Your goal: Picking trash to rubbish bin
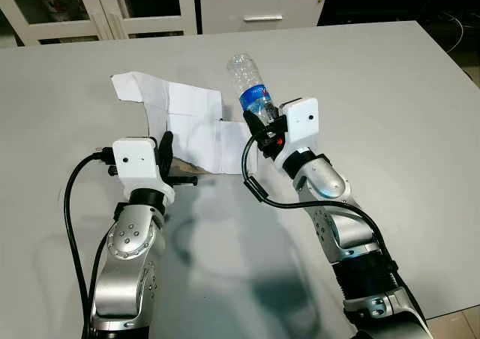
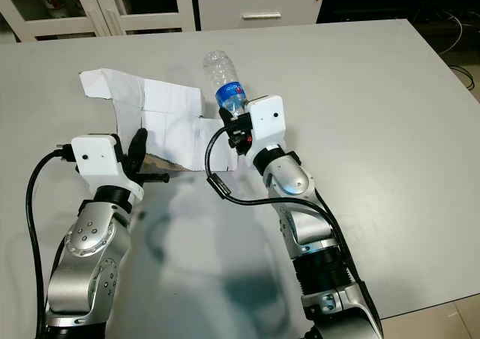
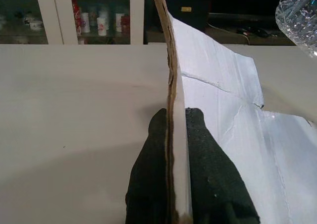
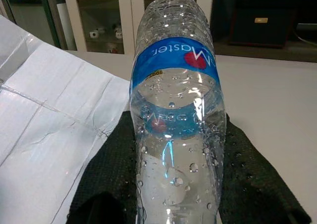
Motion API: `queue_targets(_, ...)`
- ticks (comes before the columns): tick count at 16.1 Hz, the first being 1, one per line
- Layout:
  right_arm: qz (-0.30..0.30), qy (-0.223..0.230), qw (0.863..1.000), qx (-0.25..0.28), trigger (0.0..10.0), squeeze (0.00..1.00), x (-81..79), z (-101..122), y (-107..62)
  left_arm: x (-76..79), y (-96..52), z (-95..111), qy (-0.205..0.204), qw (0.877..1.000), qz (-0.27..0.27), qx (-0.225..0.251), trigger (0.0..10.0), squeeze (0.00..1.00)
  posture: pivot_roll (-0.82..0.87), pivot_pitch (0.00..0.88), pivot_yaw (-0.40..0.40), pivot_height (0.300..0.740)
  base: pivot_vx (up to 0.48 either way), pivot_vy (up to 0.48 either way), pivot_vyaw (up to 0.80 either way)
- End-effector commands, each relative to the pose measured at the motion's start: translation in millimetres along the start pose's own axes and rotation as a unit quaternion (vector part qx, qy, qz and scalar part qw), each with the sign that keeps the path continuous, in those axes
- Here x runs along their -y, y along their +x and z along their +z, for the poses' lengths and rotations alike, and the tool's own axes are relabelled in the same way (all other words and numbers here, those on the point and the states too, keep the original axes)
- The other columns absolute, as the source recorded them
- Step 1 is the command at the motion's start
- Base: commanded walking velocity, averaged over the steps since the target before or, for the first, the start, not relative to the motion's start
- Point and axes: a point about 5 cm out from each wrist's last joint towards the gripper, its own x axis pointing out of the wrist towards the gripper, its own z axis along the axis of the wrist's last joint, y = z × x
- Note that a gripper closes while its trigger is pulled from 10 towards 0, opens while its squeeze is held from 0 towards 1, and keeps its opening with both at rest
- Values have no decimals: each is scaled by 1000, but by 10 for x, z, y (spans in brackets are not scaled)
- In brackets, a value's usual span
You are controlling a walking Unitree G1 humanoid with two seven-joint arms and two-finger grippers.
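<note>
Right gripper (image 1: 264, 125) clenched on empty plastic bottle (image 1: 250, 88): light, wet, prob. slippery, crushable. Left gripper (image 3: 179, 135) pinches flattened cardboard (image 1: 184, 114) edge; stiff-ish, floppy, so grip nr middle.

- Wide, pale grey, flat tabletop (image 1: 390, 91): lies beneath the left gripper (image 1: 166, 142) and the right gripper (image 1: 261, 123) and spreads well beyond both.
- White cabinet with glass doors (image 1: 67, 5): past the table's far edge, ahead of the left gripper.
- Small red and white containers (image 3: 101, 23), perhaps cans or cups, too blurred to tell: on that cabinet's shelf.
- White drawer front with a silver bar handle (image 1: 262, 16): ahead of the right gripper, beyond the table.
- Dark box with a small gold label (image 4: 261, 26): beyond the right gripper.
</note>
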Motion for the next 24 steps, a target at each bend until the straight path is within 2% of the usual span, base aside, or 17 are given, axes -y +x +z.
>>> queue_targets(1, -3, -6, 1000, 8, 10000, 0, 16, 30, 15, 35, -9, 33, 3, 1000, -12, 2, 10000, 0, -58, 160, -5, 740, 0, 0, 0)
queue_targets(18, -5, -9, 1000, 11, 10000, 0, 30, 34, 30, 19, -7, -14, -12, 1000, -14, -14, 10000, 0, -58, 161, -4, 740, -345, 0, 0)
queue_targets(24, -6, -11, 1000, 11, 10000, 0, 47, 30, 29, 25, 4, -37, -10, 1000, -15, -17, 10000, 0, -65, 152, -7, 740, -124, 0, 0)
